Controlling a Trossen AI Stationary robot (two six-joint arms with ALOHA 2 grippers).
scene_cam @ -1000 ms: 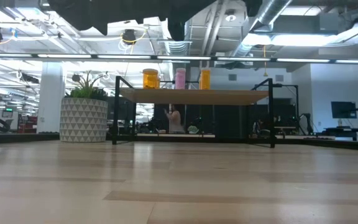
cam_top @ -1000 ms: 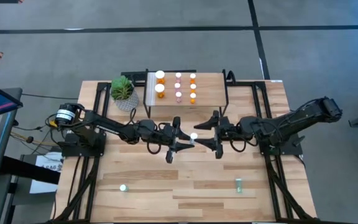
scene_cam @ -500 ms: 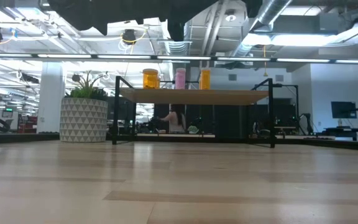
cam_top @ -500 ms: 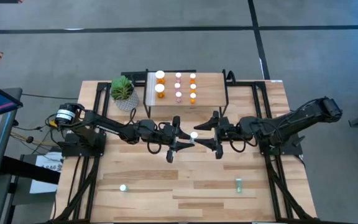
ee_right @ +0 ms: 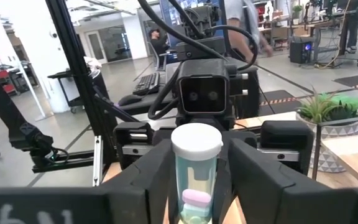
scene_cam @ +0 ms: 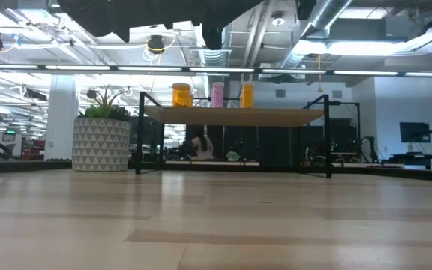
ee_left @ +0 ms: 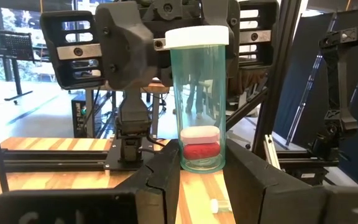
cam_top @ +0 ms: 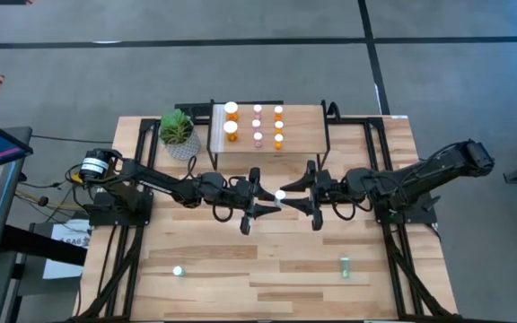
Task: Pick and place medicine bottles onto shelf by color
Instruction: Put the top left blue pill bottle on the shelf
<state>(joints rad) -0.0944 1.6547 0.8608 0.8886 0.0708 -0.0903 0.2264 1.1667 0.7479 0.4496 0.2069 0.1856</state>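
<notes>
Teal bottle [cam_top: 280, 195], clear-walled with a white cap, up off the table in mid-air just in front of the shelf [cam_top: 303, 130], cap upward. Seen close in the left wrist view [ee_left: 197, 99]: mostly hollow, only a few red and pinkish-white pills lying at the bottom.

Likely very light, stiff thin plastic, smooth and round, so prone to twist or slide out of a loose pinch. Little risk of breakage, but possibly of squeezing the wall out of shape. Best taken on the straight body, below the cap and clear of the other jaws. Not by the cap, which may turn or pop off.

Clamped low on the body by the left gripper [ee_left: 201, 171], reaching in from the left side of the table. Flanked higher up by the right gripper [ee_right: 196, 186], coming from the opposite side, nose to nose with the left. That one is not gripping yet, only closing in. Looks like a hand-over between arms.

Farther out: orange and pink bottles already in rows on the shelf, no teal among them. Two more green bottles [cam_top: 178, 270] [cam_top: 345, 266] on the near part of the table, well apart.
</notes>
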